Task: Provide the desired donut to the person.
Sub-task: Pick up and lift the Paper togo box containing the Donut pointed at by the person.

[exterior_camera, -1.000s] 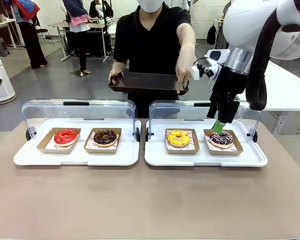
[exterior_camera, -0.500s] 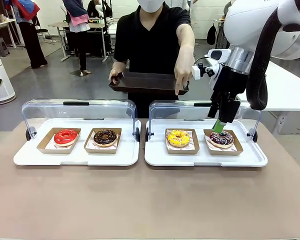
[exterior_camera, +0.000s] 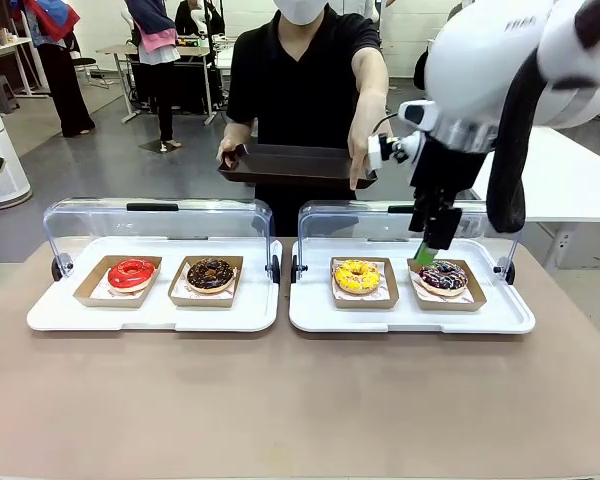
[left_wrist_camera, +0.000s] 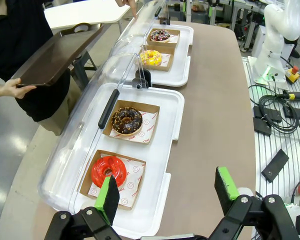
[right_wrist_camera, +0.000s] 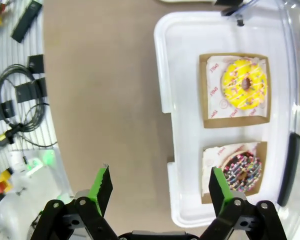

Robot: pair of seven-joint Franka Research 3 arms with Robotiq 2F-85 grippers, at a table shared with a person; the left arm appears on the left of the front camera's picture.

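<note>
Front view: person point(exterior_camera: 300, 70) points, seemingly at yellow donut point(exterior_camera: 357, 275), which sits in its card holder on the white tray point(exterior_camera: 410, 318) on desk. Right claw point(exterior_camera: 426, 256) hangs over sprinkle donut point(exterior_camera: 443, 276) next to it, jaws apart, empty; left claw point(left_wrist_camera: 167, 187) likewise. Pick + handover to person's dark tray point(exterior_camera: 290, 165) not yet done.

Our right gripper point(exterior_camera: 427, 252) hangs open, pointing down over the table point(exterior_camera: 280, 400); our left gripper point(left_wrist_camera: 167, 192) stands open too.
</note>
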